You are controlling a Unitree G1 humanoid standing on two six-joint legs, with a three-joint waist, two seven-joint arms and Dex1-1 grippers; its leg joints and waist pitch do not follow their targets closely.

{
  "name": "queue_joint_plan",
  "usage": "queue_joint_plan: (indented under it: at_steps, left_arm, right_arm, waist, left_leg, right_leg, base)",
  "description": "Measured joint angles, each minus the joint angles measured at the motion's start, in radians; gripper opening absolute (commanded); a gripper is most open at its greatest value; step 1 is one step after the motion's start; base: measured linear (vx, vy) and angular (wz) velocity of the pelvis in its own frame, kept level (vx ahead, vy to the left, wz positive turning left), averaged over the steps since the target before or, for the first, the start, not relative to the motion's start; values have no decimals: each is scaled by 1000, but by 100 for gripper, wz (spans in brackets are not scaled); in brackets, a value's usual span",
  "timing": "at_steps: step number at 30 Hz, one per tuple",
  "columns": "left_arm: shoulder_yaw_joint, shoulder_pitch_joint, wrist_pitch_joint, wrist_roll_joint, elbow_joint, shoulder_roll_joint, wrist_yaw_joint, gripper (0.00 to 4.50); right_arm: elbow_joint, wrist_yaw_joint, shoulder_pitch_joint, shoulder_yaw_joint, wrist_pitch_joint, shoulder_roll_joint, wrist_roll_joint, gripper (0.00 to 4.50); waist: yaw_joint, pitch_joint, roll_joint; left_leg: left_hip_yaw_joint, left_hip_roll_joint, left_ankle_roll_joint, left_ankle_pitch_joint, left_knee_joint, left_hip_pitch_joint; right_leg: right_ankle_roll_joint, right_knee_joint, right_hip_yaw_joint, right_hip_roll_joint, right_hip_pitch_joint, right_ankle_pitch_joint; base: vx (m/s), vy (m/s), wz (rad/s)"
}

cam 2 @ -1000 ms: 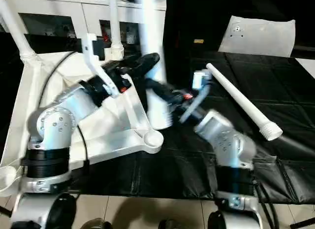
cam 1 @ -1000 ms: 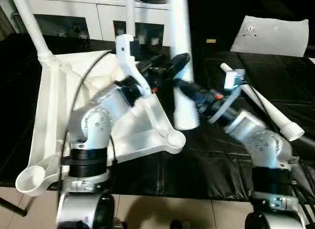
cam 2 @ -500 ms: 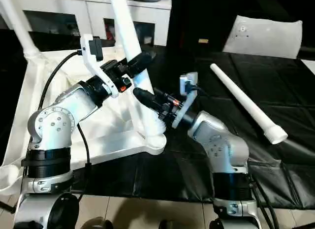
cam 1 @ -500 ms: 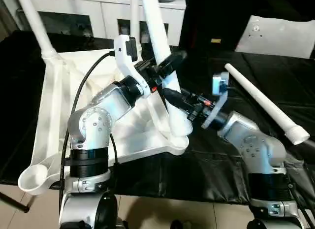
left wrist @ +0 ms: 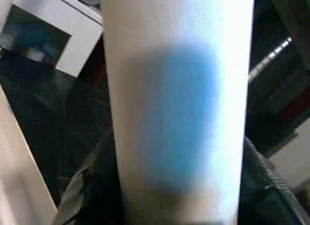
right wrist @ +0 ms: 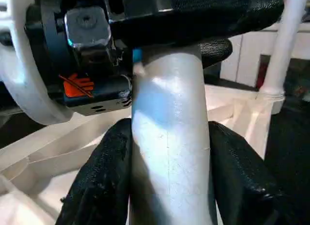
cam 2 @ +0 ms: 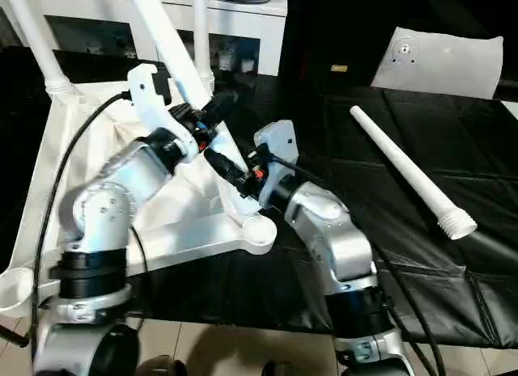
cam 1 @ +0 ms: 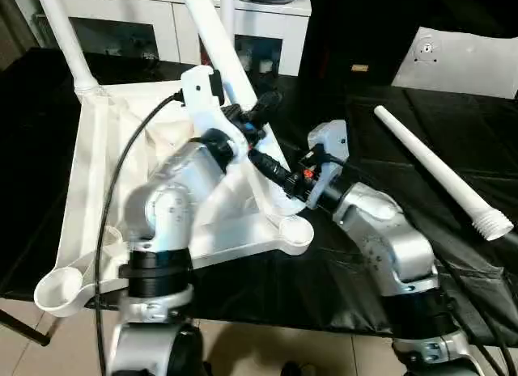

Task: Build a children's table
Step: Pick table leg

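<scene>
**Both grippers on one slanted table leg above the upturned tabletop**

A white plastic tabletop [cam 1: 105, 190] lies upside down, ribbed side up, on a counter [cam 1: 388, 141] covered in black cloth. Two white legs stand in its far corner sockets: one at the far left [cam 1: 63, 36], one further right [cam 2: 200, 36]. A third leg [cam 1: 212, 44] leans steeply, its lower end at the near right corner socket [cam 1: 293, 229]; whether it is seated there cannot be told. The left gripper [cam 1: 261, 109] meets this leg higher up, and the right gripper [cam 1: 275, 172] lower down. In the right wrist view the right jaws are clenched on the tube [right wrist: 169, 138], a black finger [right wrist: 104, 181] on each side. The left jaws straddle the same leg [left wrist: 174, 104]; whether they press on it cannot be told. A fourth leg [cam 1: 441, 172] lies loose on the cloth, well apart to the right. A white cabinet [cam 1: 137, 20] stands behind.
</scene>
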Motion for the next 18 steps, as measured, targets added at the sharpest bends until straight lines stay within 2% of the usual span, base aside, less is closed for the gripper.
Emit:
queue_joint_plan:
  at_steps: [5,18]
  left_arm:
    - [1,0,-8,3,-5,-6,12,193]
    - [-21,0,-23,8,-5,19,0,190]
  right_arm:
    - [5,-8,0,5,-24,2,-18,186]
    - [18,-18,0,11,-55,9,-24,186]
  waist:
    - [-1,0,0]
    - [-1,0,0]
  left_leg:
    - [0,0,0,0,0,0]
    - [0,0,0,0,0,0]
  right_leg:
    - [0,0,0,0,0,0]
    - [0,0,0,0,0,0]
  base:
    - [0,0,0]
    - [0,0,0]
